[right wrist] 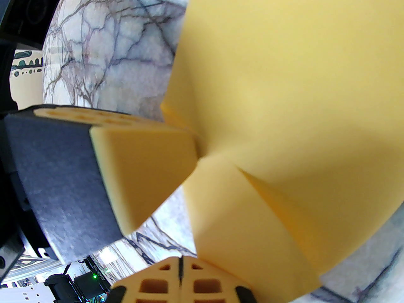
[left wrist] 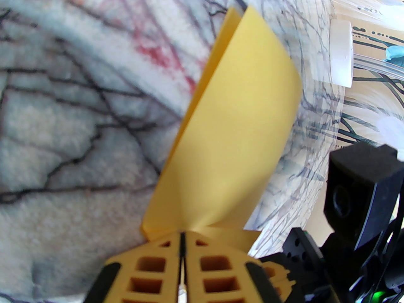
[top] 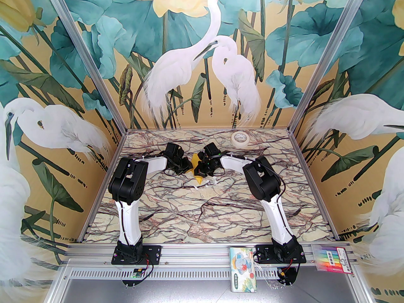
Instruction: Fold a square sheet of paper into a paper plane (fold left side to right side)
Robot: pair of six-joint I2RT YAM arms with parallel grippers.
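Curled half-over, the square sheet of paper (top: pixel 196 164) stands near the table's (top: pixel 202 207) middle, toward its far edge. The left gripper (left wrist: pixel 182 237) pinches it, and the right gripper (right wrist: pixel 180 262) is pressed together at its edge. The corners should meet squarely before creasing.

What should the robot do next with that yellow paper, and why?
Probably press the fold flat against the table: the paper is doubled over but bows open, with the left end effector and right end effector both shut on it.
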